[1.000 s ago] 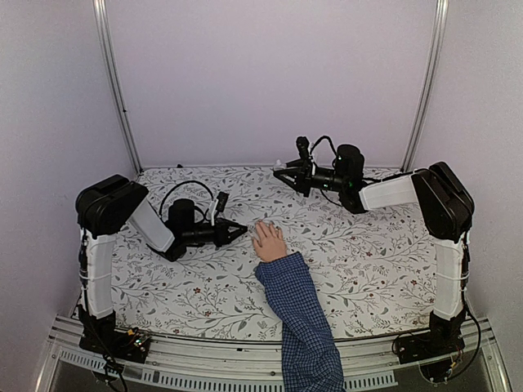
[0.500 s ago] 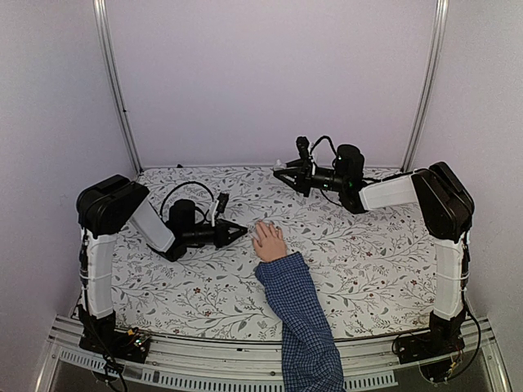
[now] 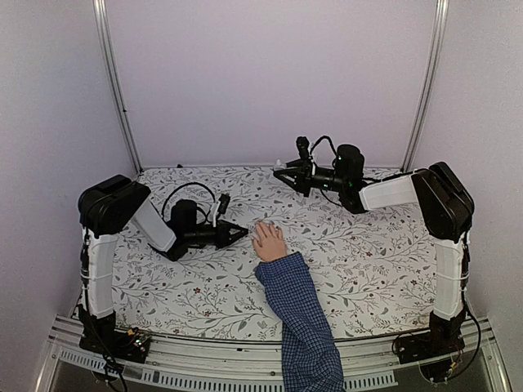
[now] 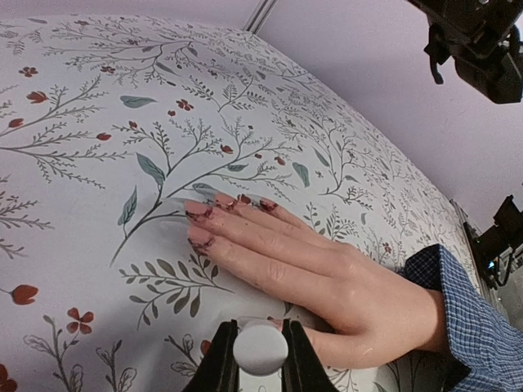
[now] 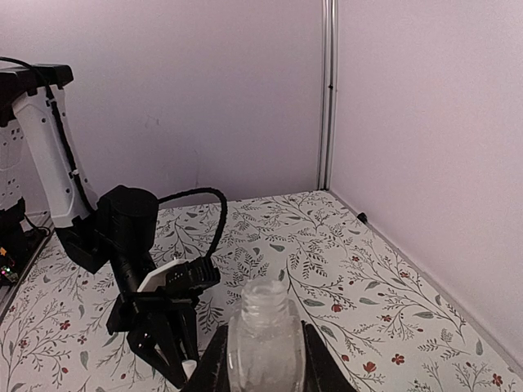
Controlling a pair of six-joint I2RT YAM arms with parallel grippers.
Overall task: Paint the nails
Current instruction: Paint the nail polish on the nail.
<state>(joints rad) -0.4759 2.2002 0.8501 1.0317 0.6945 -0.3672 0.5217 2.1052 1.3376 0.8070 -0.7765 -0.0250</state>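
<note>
Starting at the near edge: the blue checked sleeve [image 3: 302, 327] comes in over the rail, and the hand [image 3: 268, 242] lies flat, palm down, about mid-table on the flowered cloth [image 3: 368, 253], fingers pointing away from us and a bit left. Honestly, next to nothing has changed in the last second. The hand hasn't shifted, and the left claw [image 3: 241, 233] sits just left of the fingertips where it was, maybe nudged a hair, with a small gap and no contact. We read that as a pause between strokes, not a stroke in progress. That claw is pinched tight on a small white round cap [image 4: 260, 347], which we'd guess is the brush handle. We can't see any bristles, so we can't say whether it's loaded. Now the nails [image 4: 200, 215]: up close they already carry dark red, but it's patchy and streaky, with some of it looking smeared onto the skin around them. We count colour on the four fingers. The thumb is tucked behind the cap, so no idea there. We'd guess the job is mostly done and needs tidying. Farther back and to the right, well apart from the hand, the right claw [image 3: 280, 172] hangs above the cloth, clamped on a clear, uncapped glass bottle [image 5: 264, 322], and it hasn't moved either.
</note>
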